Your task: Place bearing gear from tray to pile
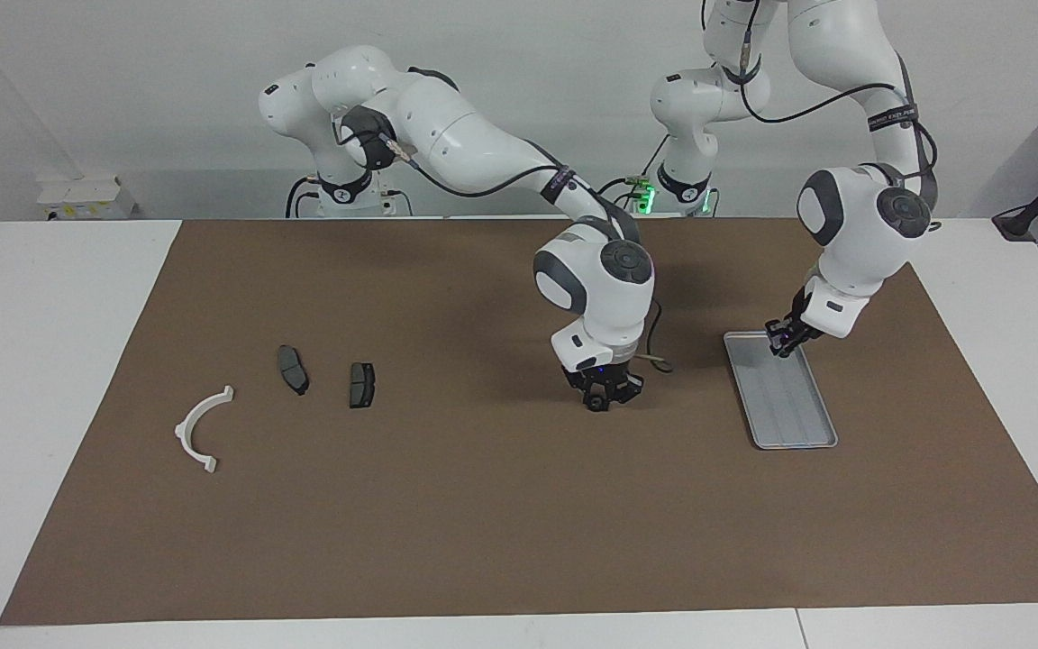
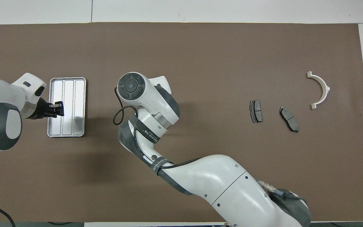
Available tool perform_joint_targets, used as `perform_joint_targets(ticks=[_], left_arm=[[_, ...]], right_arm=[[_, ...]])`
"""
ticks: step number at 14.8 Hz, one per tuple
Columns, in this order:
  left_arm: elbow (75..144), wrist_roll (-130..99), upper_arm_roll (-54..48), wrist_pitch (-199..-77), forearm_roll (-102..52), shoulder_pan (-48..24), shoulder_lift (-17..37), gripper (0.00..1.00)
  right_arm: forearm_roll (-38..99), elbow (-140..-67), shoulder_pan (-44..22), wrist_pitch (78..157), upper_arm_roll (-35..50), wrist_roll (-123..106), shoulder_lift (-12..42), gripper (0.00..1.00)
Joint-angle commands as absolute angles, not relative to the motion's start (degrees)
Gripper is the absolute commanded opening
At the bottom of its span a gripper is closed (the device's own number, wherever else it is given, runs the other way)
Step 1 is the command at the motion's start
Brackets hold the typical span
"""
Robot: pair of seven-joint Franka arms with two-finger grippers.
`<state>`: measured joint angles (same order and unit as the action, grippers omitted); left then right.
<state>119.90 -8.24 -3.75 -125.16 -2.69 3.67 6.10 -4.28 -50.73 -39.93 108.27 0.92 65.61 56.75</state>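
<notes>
The silver ridged tray (image 1: 793, 410) lies on the brown mat toward the left arm's end, and its ridged floor looks bare in the overhead view (image 2: 68, 94). No bearing gear shows anywhere. My left gripper (image 1: 783, 347) hangs just over the middle of the tray's left long side, also seen from above (image 2: 57, 110). My right gripper (image 1: 605, 400) points down low over the middle of the mat, hidden under its own wrist from above. The pile lies toward the right arm's end: a white half-ring bracket (image 1: 183, 431) (image 2: 325, 88) and two dark pads (image 1: 293, 370) (image 1: 361, 385).
The brown mat (image 1: 501, 523) covers most of the white table. A thin cable loop (image 1: 660, 362) hangs beside the right wrist. The two pads also show from above (image 2: 256, 111) (image 2: 289, 119), apart from each other and from the bracket.
</notes>
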Motion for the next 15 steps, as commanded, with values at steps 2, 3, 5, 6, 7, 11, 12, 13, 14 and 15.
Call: perform_joint_targets(ticks=[2,3,5,6,7,11,12,13,14,15], left_arm=[[114.98,-16.41,-3.43,-124.11,-3.78,-1.30,8.52,0.00],[112.79,-20.18,-3.43,-123.23,-3.78,-3.67,9.31,0.00],[109.26,-28.78,-3.25,-121.56,-3.78,-8.94,10.71,0.00],[107.33,-33.00,-3.25,-121.38,-3.61,-11.92,11.59,0.00],[105.14,-36.70,-3.25,-120.94,-3.52,-14.56,12.82,0.00],[97.41,-46.55,-3.08,-120.06,-2.99,-24.41,20.62,0.00],[95.29,-49.11,-3.08,-120.75,-2.55,-26.35,23.96,0.00],[95.27,-51.22,-3.08,-123.28,-0.90,-27.59,25.39,0.00],[96.23,-52.28,-3.16,-126.27,-0.10,-27.60,25.84,0.00],[98.07,-52.29,-3.16,-128.04,0.00,-27.68,25.84,0.00]], right_arm=[[-3.87,-50.54,-34.73,96.62,2.37,56.11,48.63,0.00],[-3.35,-50.54,-32.37,93.55,3.16,51.99,46.34,0.00],[-3.25,-50.54,-27.01,87.75,5.26,42.85,42.12,0.00],[-3.25,-50.62,-23.33,85.28,6.23,36.97,40.45,0.00],[-3.34,-50.62,-19.90,83.43,7.28,30.65,39.39,0.00],[-4.13,-51.23,-8.47,83.48,7.12,9.10,38.67,0.00],[-4.30,-52.37,-6.00,85.15,7.12,5.49,38.76,0.00],[-4.92,-54.73,-4.50,87.25,7.12,3.27,38.76,0.00],[-5.44,-57.54,-3.09,90.41,7.12,2.47,38.59,0.00],[-5.54,-59.92,-1.95,92.79,7.12,2.46,38.58,0.00]])
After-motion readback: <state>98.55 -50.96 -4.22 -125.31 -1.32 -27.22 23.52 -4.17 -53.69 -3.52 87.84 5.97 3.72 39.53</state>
